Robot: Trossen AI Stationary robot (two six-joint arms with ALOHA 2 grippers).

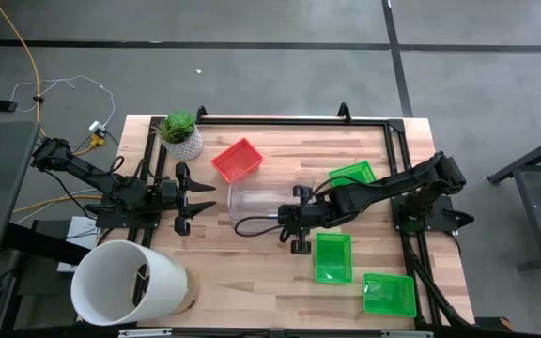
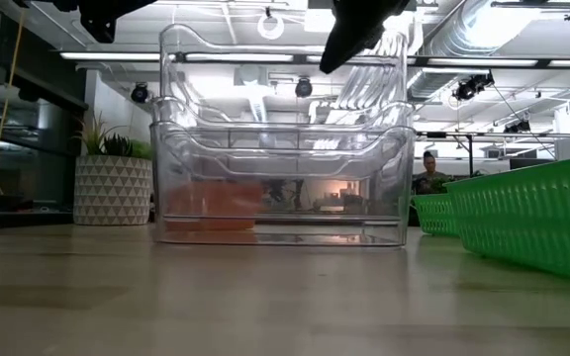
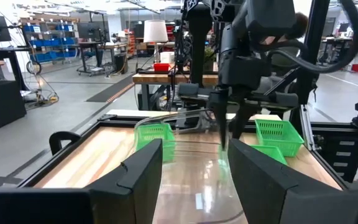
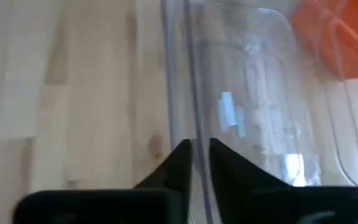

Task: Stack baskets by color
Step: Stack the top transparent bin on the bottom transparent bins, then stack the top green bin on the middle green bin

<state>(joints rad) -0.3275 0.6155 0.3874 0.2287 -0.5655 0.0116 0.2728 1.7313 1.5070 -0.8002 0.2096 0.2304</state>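
Note:
Two clear baskets [image 1: 263, 202] stand nested at the table's middle, the lower one's bottom on the wood [image 2: 280, 168], with a third held above them. My right gripper [image 1: 299, 218] reaches in from the right and is closed on the third clear basket [image 4: 247, 112]. My left gripper [image 1: 195, 199] waits open and level just left of the stack, touching nothing [image 3: 194, 174]. A red basket [image 1: 238, 160] lies behind the stack. Green baskets lie at the right [image 1: 353, 176], the near right [image 1: 333, 256] and the near right corner [image 1: 388, 293]. My right gripper has the third clear basket's rim [image 4: 194, 134], on its near long side, between its two fingertips [image 4: 180, 163]. The fingers come slanting down from the right and above. The basket hangs level, only partly inside the two nested clear baskets, which rest on the table.
A big white bucket [image 1: 125, 282] lies on its side at the near left corner. A small potted plant [image 1: 181, 133] stands at the far left. A black frame [image 1: 289, 119] edges the table. Bare wood shows along the near side in front of the stack [image 1: 242, 258].

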